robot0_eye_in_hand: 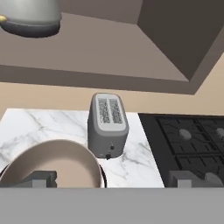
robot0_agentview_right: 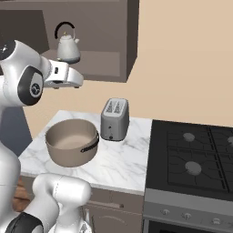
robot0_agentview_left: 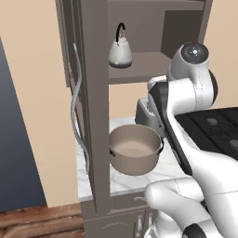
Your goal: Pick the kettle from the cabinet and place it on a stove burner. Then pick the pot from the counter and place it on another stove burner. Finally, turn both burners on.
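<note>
you're on the first step: the small silver dome-shaped kettle sits on the dark wooden cabinet shelf. your pincer is wide, empty; lift it toward the handle.

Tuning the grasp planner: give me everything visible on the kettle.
The kettle is small, dome-shaped and silver-grey with a darker base band, metallic-looking. A thin black arched handle rises over its small-knobbed lid, and a short spout shows in the right base view. It stands upright on a shelf of the cabinet, above the counter. Only the shelf touches it; the gripper is open, below and apart from it.
</note>
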{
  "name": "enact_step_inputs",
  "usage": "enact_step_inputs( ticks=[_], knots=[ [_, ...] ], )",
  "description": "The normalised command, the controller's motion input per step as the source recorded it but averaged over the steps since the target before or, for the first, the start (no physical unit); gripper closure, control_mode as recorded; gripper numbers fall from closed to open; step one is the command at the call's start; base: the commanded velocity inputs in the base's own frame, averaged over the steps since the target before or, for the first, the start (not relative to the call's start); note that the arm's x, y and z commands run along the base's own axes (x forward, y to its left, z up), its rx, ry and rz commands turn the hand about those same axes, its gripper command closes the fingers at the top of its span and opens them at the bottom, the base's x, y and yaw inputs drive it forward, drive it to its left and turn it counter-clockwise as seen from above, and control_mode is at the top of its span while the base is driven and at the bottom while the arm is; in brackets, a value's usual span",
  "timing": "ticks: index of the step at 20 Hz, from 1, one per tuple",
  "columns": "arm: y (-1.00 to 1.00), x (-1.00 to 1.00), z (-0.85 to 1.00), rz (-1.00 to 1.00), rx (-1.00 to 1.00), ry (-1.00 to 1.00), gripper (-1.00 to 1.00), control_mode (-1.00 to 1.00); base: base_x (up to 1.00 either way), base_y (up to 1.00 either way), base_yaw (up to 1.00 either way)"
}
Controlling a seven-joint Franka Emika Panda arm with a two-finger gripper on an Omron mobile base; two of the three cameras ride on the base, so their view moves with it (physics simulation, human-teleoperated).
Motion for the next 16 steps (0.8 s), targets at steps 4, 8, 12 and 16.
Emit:
enact_step_inputs(
  ticks=[4, 8, 12, 16],
  knots=[
    [0.04, 0.03, 0.13, 0.00, -0.04, -0.03, -1.00, -1.00, 0.00, 0.00, 0.00],
    [0.05, 0.06, 0.09, 0.00, -0.04, -0.03, -1.00, -1.00, 0.00, 0.00, 0.00],
    [0.01, 0.05, 0.05, 0.00, -0.04, -0.04, -1.00, -1.00, 0.00, 0.00, 0.00],
    [0.00, 0.02, 0.04, 0.00, -0.04, -0.06, -1.00, -1.00, 0.00, 0.00, 0.00]
  ],
)
